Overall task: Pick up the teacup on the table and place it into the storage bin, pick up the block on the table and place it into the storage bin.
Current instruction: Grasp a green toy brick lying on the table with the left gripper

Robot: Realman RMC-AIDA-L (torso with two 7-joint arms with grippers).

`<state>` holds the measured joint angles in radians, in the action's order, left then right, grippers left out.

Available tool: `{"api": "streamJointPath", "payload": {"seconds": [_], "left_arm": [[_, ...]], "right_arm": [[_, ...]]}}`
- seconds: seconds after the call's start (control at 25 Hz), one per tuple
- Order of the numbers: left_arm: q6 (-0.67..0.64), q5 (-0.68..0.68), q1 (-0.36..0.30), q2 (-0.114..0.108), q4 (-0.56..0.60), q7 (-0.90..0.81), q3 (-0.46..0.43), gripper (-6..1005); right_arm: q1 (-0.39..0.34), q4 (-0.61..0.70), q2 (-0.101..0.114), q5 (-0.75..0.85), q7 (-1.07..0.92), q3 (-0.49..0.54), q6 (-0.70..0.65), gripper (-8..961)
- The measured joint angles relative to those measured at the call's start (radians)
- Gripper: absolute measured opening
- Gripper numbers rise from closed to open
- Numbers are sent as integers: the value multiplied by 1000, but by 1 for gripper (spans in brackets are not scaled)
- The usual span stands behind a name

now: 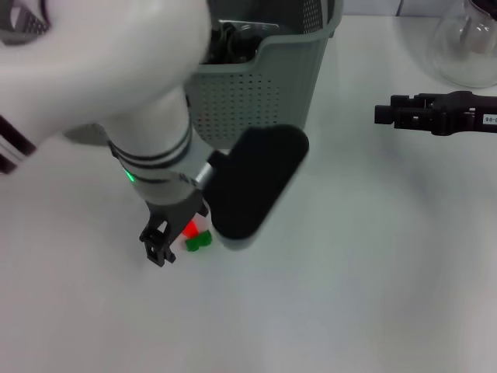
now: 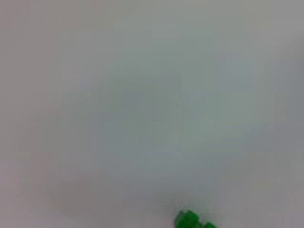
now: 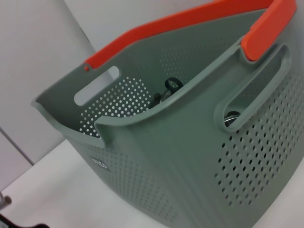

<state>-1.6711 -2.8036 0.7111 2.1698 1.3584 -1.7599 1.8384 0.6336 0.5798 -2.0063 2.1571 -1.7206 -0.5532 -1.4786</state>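
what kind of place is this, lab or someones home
Most likely a lab or test bench, not a home: a bare white table, a perforated storage bin with an orange handle, a glass flask at the far right, and toy blocks under the left tool.

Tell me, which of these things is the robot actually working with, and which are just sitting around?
Part of the job:
storage bin
block, red and green, on the table
left gripper, down beside the block

Just there:
glass vessel at the far corner
right gripper, hanging idle

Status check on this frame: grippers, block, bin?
Left gripper low beside block, nothing held. Right gripper parked right of storage bin. Block on table, path clear.
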Motion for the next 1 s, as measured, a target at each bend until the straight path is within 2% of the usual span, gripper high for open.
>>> {"api": "streamJointPath", "payload": {"seconds": [0.28, 1.0], "left_arm": [[58, 0, 19, 0, -36, 40, 51, 810], [123, 4, 25, 1, -74, 84, 150, 801]], "right_arm": [[3, 0, -2, 0, -1, 0, 9, 597], [-1, 0, -6, 0, -2, 10, 20, 597]]}}
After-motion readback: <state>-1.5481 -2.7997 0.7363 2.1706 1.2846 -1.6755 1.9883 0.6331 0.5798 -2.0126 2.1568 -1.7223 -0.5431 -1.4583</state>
